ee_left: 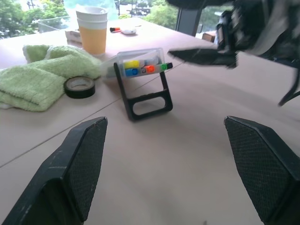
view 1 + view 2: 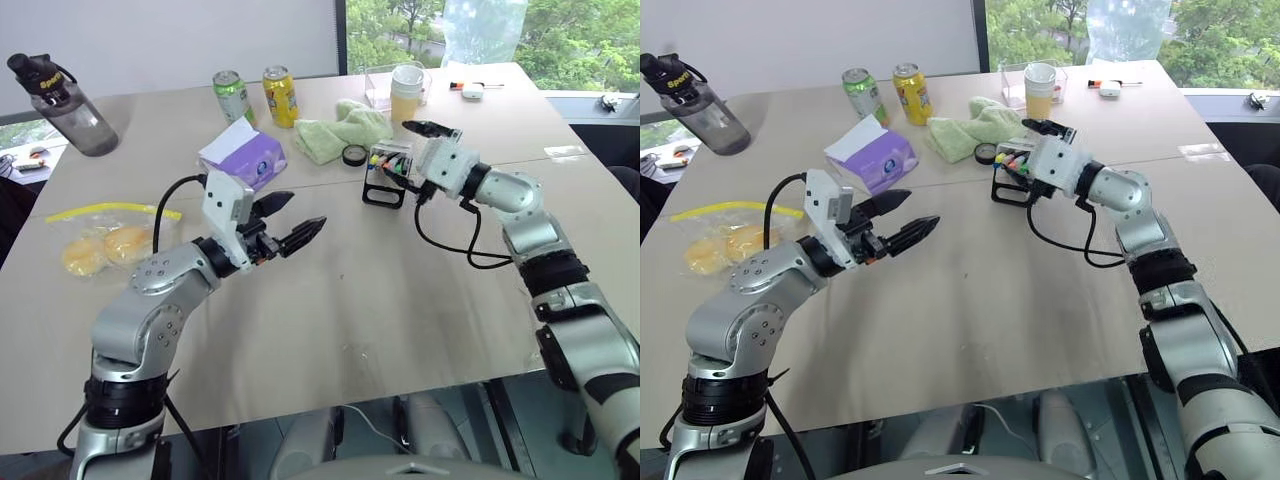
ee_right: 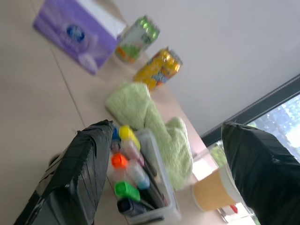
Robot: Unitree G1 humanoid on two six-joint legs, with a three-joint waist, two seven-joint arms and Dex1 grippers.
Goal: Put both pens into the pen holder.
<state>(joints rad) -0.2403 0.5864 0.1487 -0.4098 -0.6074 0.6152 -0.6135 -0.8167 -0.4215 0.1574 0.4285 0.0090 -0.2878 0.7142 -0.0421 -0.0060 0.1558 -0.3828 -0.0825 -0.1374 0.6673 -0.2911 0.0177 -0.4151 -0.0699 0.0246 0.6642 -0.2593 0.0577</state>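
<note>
Pen holder [image 2: 388, 176] stands mid-table, bare tabletop [image 2: 380, 300] before it.

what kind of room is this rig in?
Probably an office or meeting room: a large pale table, a window onto trees, and everyday clutter like a tissue box and drink cans.

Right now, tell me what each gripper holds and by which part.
Nothing is held. The left gripper is open over bare table; the right gripper is open around the pen holder, its fingers gripping nothing.

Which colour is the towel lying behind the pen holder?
Light green towel, clearest in the left wrist view.
</note>
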